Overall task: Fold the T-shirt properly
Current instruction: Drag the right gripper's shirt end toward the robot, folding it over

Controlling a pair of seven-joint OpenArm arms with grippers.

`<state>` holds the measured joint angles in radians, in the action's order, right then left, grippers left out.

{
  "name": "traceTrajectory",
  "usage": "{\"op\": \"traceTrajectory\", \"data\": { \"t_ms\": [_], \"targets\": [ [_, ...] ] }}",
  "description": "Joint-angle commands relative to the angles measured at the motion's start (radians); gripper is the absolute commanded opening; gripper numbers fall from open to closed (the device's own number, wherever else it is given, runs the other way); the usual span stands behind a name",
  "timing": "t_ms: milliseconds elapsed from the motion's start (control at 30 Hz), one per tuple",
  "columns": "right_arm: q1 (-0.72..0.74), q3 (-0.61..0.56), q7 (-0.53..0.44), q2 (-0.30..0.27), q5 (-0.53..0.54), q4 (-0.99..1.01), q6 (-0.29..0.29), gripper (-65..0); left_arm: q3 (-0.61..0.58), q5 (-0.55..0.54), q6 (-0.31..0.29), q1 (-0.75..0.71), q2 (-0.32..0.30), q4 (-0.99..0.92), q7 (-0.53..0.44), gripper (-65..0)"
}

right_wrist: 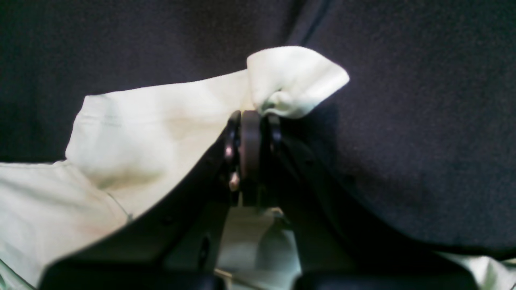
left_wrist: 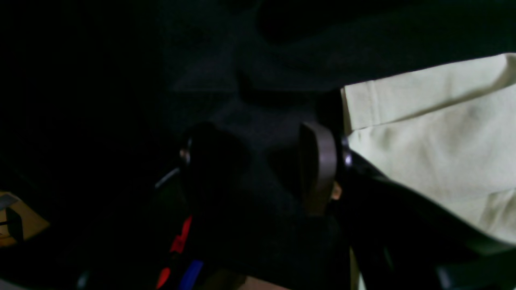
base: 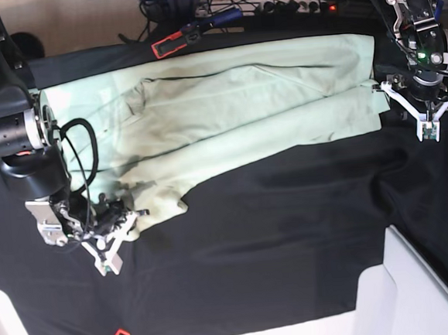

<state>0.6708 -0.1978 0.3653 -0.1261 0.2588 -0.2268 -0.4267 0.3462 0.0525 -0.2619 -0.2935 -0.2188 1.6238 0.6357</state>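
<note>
Left wrist: the left gripper (left_wrist: 258,169) stands half open over the black cloth (left_wrist: 242,60), holding nothing; the shirt (left_wrist: 435,137) lies just outside one jaw, so closing here would likely miss the hem.

Right wrist: the right gripper (right_wrist: 252,121) is clamped on a small shirt corner (right_wrist: 294,80) bunched beyond the tips; so thin a pinch could slip.

Base: the shirt lies spread between both grippers; lifting one side alone may drag it askew.

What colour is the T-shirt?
Plain pale mint green T-shirt, no print visible; the base view shows it best.
</note>
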Motion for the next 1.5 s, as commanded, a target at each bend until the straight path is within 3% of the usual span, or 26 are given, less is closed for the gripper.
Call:
{"op": "traceTrajectory", "data": {
  "t_ms": [0, 300, 467, 700, 1033, 1467],
  "targets": [
    [0.036, 0.005, 0.024, -0.007, 0.006, -0.021, -0.005, -65.0, 0.003, 0.004, 0.009, 0.007, -0.012, 0.02, -0.017, -32.9],
    [-0.144, 0.01, 0.318, -0.027, 0.007, -0.533, 0.001, -65.0, 0.007, 0.004, 0.009, 0.014, -0.012, 0.02, -0.017, -32.9],
    [-0.247, 0.068, 0.481, -0.028, 0.009, -0.777, 0.104, -65.0, 0.001, 0.004, 0.009, 0.015, -0.012, 0.02, -0.017, -32.9],
    [-0.38, 0.156, 0.644, -0.028, 0.007, -1.026, 0.114, -65.0, 0.0, 0.004, 0.009, 0.015, -0.014, 0.02, -0.017, -32.9],
    [-0.538, 0.226, 0.757, -0.024, 0.009, -1.253, 0.114, -65.0, 0.0, 0.005, 0.009, 0.015, -0.015, 0.02, -0.017, -32.8],
    [-0.652, 0.242, 0.759, -0.024, 0.009, -1.316, 0.114, -65.0, 0.0, 0.005, 0.009, 0.015, -0.02, 0.02, -0.017, -32.6]
  ]
}}
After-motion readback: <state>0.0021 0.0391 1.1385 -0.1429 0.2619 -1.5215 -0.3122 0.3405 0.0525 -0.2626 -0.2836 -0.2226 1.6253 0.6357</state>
